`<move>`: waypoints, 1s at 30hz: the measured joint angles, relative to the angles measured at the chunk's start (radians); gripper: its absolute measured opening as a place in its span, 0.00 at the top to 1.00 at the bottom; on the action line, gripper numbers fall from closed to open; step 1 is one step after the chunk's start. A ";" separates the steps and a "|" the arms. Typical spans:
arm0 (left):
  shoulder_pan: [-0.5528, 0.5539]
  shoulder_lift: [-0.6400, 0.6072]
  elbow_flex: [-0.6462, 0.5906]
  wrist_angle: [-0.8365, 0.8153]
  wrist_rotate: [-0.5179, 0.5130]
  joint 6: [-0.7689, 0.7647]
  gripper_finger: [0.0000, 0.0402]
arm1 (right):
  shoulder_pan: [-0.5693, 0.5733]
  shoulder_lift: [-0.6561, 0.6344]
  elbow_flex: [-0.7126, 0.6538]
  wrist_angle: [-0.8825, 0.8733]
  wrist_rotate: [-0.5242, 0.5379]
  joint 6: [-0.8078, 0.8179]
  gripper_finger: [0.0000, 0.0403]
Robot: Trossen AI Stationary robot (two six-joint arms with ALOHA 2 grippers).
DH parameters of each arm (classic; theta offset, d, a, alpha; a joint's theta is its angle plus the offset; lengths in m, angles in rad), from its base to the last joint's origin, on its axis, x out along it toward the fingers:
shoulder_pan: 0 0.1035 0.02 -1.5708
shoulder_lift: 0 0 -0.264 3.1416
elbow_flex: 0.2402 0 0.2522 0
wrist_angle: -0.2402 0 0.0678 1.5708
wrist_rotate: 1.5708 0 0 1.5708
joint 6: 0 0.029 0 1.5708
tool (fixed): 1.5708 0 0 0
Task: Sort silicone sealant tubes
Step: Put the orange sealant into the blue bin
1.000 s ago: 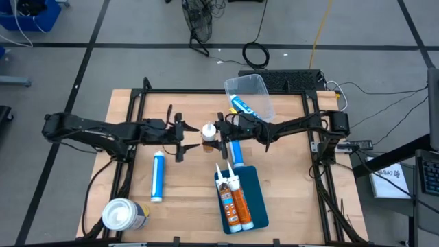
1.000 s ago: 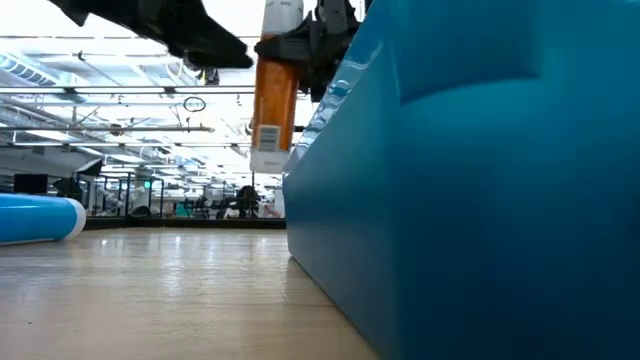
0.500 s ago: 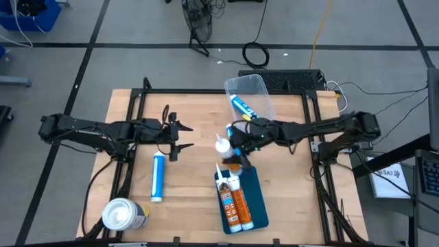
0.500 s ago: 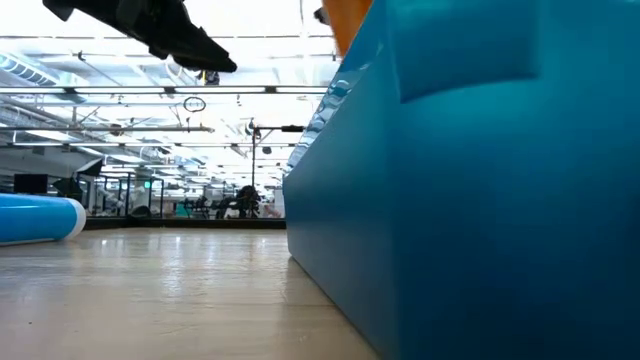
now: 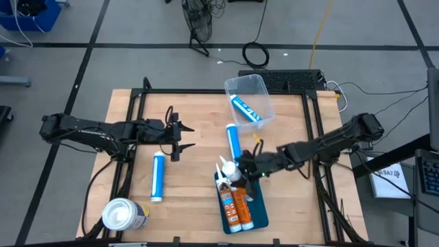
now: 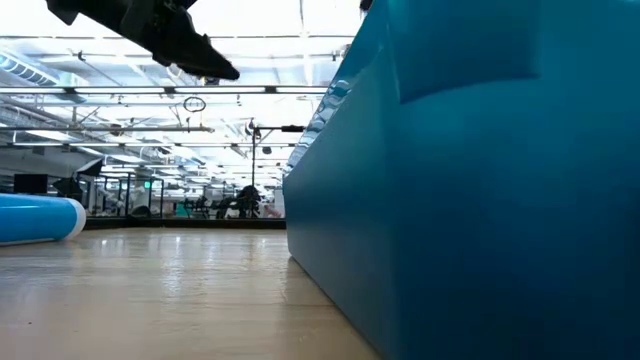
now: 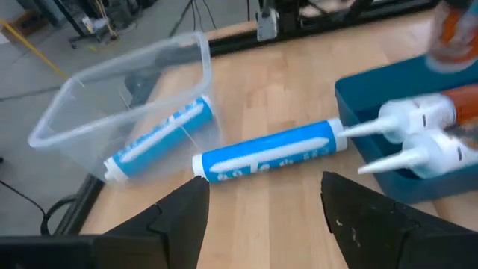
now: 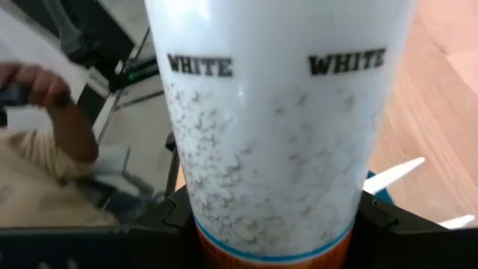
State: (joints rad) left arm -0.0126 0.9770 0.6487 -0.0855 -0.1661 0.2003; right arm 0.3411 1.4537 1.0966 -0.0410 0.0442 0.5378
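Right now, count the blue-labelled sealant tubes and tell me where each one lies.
3. One blue tube lies inside the clear bin; a second lies on the wood between that bin and the blue tray; a third lies near the left gripper. None seems hidden.

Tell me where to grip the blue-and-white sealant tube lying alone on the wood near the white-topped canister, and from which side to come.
Grip the blue-and-white sealant tube across the middle of its round body, coming straight down from above. It lies flat on the bare wooden table, long axis running toward and away from the canister, with free space on both long sides for fingers. The open left gripper hovers closest; I would use it.
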 joint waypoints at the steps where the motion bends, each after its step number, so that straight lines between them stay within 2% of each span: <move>1: 0.000 0.001 -0.001 -0.006 0.000 -0.001 0.37 | 0.024 0.000 0.000 0.002 0.041 0.018 0.54; 8: 0.000 0.005 -0.001 -0.003 0.000 0.001 0.34 | 0.155 0.005 0.000 -0.005 0.365 0.224 0.54; 12: 0.000 0.005 -0.001 0.003 -0.008 0.013 0.34 | 0.201 0.026 0.002 -0.008 0.483 0.371 0.54; 23: 0.007 0.005 -0.001 0.108 -0.069 0.068 0.37 | 0.242 0.045 0.001 -0.080 0.505 0.702 0.54; 30: 0.007 0.005 -0.001 0.182 -0.071 0.112 0.33 | 0.262 0.045 0.001 -0.251 0.509 0.832 0.54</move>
State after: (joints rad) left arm -0.0059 0.9817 0.6476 0.0960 -0.2367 0.3124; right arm 0.6027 1.4986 1.0977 -0.2916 0.5528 1.3698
